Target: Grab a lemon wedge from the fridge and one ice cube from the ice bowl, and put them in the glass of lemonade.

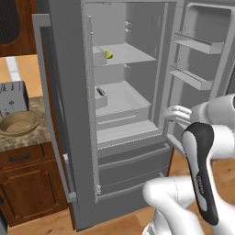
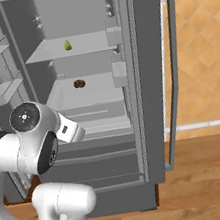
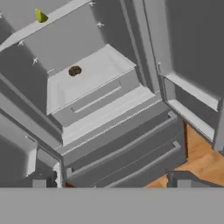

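Observation:
The fridge (image 1: 69, 114) stands with both upper doors swung open. On its upper shelf lies the yellow-green lemon wedge (image 1: 109, 54) (image 2: 68, 45) (image 3: 40, 16). My gripper (image 1: 169, 114) (image 2: 79, 132) (image 3: 113, 180) hovers in front of the lower shelves, well below the wedge and to its right, with its two dark fingertips (image 3: 43, 179) wide apart and nothing between them. It is open. The tan ice bowl (image 1: 19, 123) sits on the counter left of the fridge. The glass of lemonade is out of view.
A small dark brown lump (image 2: 79, 83) (image 3: 75, 70) lies in the crisper tray one level below the wedge. A silver toaster (image 1: 13, 97) stands behind the bowl. The open left door (image 1: 59, 137) and the right door's bins (image 1: 195, 59) flank the opening. Two bottom drawers (image 1: 133, 170) are shut.

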